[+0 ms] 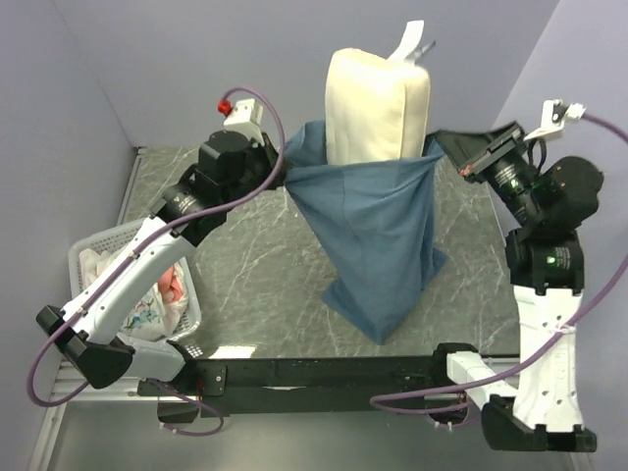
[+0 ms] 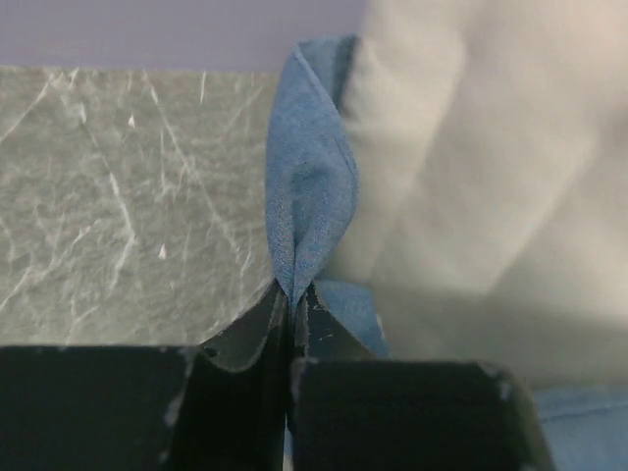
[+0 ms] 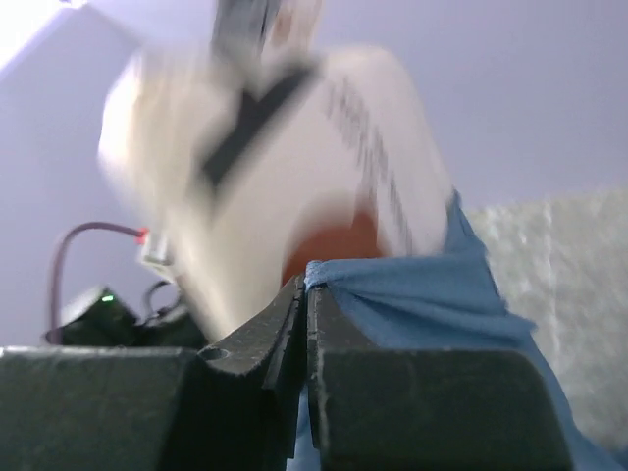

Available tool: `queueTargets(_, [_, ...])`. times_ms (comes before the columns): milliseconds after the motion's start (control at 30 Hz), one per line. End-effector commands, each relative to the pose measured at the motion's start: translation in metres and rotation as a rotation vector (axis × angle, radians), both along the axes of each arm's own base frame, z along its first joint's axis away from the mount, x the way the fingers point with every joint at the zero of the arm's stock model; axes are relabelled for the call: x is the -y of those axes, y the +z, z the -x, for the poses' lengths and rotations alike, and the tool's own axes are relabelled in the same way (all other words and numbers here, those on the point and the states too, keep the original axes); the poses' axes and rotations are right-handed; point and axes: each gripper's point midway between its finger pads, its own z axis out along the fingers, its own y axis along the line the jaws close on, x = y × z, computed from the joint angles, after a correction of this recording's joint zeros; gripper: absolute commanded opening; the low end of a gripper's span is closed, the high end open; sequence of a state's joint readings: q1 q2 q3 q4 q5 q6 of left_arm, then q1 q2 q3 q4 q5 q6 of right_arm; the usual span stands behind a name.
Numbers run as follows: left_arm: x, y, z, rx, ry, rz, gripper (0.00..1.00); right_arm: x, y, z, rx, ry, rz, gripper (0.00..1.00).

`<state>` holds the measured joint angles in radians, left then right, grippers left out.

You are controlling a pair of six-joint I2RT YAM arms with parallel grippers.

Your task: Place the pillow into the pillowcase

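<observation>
Over the middle of the table [image 1: 245, 265], we held the blue pillowcase [image 1: 378, 245] up by its mouth, one arm at each side. Our left gripper [image 2: 292, 297] was pinched tight on a fold of the hem. Our right gripper [image 3: 304, 283] was closed just as tightly on the opposite edge, so the opening was stretched between them. The pillow [image 1: 378, 103] stood on end in that mouth, its lower part down in the cloth and its upper half, with a white tag at its top, sticking out above the hem. The closed end of the case hung down to the table, as far as we could tell. We judged the stuffing step about half done. The next move, as we saw it, called for raising or shaking both hems together so the pillow would slide down, without letting either pinch slip.
</observation>
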<state>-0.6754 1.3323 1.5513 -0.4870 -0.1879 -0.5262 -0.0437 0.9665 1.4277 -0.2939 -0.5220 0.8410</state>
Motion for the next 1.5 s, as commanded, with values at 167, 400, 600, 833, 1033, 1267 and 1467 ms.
queueTargets(167, [-0.021,0.123,-0.003,0.205,0.104,0.236,0.12,-0.024,0.038,-0.011,-0.030,0.026,0.068,0.09])
queueTargets(400, [-0.052,0.195,0.009,0.345,0.165,0.304,0.25,-0.076,0.093,0.024,0.074,0.183,0.075,0.05])
queueTargets(600, [-0.014,0.196,-0.005,0.293,-0.013,0.371,0.10,-0.005,0.139,0.026,0.142,0.035,0.012,0.06])
queueTargets(833, [-0.019,0.161,-0.025,0.151,0.092,0.355,0.15,-0.010,0.141,0.018,0.147,0.133,-0.018,0.03])
queueTargets(1033, [-0.036,0.053,-0.010,-0.079,0.222,0.462,0.35,-0.018,0.101,0.014,0.104,0.146,0.022,0.03])
queueTargets(1267, [-0.039,-0.059,0.039,-0.240,0.267,0.493,0.52,-0.034,0.098,0.015,0.102,0.138,0.079,0.04])
queueTargets(1467, [-0.021,-0.106,0.078,-0.334,0.185,0.514,0.64,-0.057,0.085,-0.004,0.075,0.176,0.096,0.03])
